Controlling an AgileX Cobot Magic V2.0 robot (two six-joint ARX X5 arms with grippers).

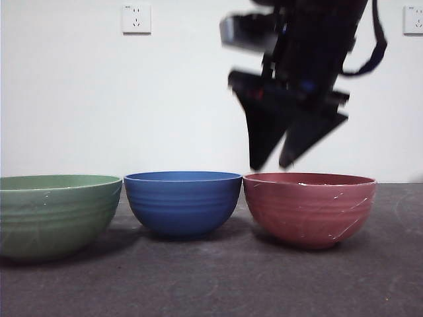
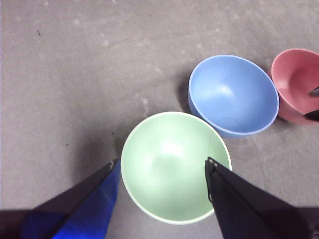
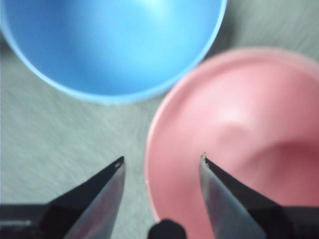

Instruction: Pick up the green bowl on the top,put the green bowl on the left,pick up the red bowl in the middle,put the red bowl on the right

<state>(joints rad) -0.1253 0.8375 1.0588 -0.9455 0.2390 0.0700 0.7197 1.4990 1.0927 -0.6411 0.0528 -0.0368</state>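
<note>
Now the counter (image 1: 211,284) carries three bowls in a row across the lower front view: the green bowl (image 1: 56,212) at lower left, the blue bowl (image 1: 182,201) at centre, the red bowl (image 1: 308,206) at lower right. Both task bowls seem placed. The right gripper (image 1: 272,164) hangs empty, jaws apart, over the red bowl's rim; the left gripper (image 2: 162,167), also spread and empty, hovers above the green bowl.

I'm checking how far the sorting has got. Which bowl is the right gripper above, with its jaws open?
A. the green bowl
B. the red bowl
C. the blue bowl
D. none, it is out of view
B: the right gripper hangs open just above the rim of the red bowl, and its wrist view shows that rim between its jaws.
</note>
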